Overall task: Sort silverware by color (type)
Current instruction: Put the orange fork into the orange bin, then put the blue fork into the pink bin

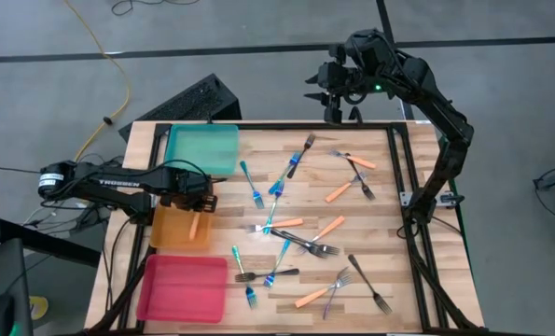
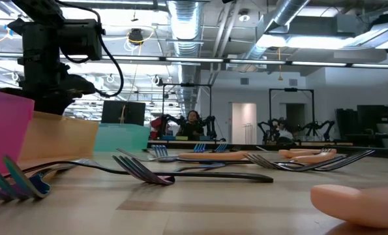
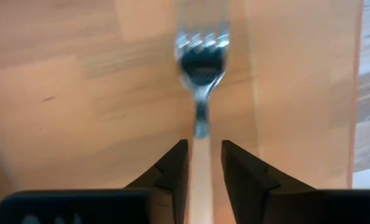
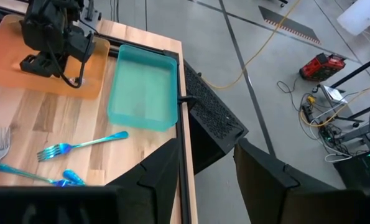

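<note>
Releasing one orange fork (image 1: 194,227), orange tray (image 1: 168,236), teal tray (image 1: 202,149) empty

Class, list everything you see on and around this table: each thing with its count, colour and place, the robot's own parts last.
Trays: three, teal, orange, pink, along the table's left edge.
Forks: about twenty, blue-, orange- and dark-handled, scattered mid-table.
Orange-handled fork: one, in the orange tray.
Mesh-faced box: one, black, beyond the table.
Cable: one, yellow, on the floor.
Left gripper: over the orange tray, jaws apart around that fork's handle.
Right gripper: beyond the far edge, jaws open, empty.
</note>
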{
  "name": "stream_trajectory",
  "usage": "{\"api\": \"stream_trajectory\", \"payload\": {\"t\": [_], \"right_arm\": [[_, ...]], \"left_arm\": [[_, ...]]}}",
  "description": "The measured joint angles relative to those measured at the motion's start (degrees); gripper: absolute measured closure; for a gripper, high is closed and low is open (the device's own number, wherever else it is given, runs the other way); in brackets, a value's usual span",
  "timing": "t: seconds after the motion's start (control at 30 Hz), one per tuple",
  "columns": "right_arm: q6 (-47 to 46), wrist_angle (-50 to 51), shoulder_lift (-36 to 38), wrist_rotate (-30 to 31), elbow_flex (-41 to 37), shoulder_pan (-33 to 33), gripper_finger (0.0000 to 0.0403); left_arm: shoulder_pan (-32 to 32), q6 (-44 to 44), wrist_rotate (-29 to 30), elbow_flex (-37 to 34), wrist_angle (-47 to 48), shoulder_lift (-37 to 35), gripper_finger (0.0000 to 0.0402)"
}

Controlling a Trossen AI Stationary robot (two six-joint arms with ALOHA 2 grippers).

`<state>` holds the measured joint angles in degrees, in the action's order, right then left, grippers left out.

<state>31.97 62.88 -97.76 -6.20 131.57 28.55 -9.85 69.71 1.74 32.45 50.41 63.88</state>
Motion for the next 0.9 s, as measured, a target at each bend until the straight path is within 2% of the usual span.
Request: {"api": "stream_trajectory", "payload": {"t": [0.2,0.4,0.73,0.9], "right_arm": [[0.9,-0.6,0.0,0.0,0.0,0.0,0.0227],[0.9,-1.2,0.9,0.1,0.0,0.0,0.0227],[-0.8,1.7,2.9,1.1,0.1,-0.8,0.0227],[-3.8,4.9,3.7,2.0,0.1,-0.2,0.0227]], "left_arm": [[0.0,-2.4,0.0,0.1,-0.9,-0.1,0.0286],[0.0,-11.1,0.1,4.7,1.6,-0.3,0.0283],[0.0,-24.1,4.5,19.3,7.6,-0.3,0.0283],[1.5,-36.1,9.8,27.5,-0.5,-0.3,0.0283]]}}
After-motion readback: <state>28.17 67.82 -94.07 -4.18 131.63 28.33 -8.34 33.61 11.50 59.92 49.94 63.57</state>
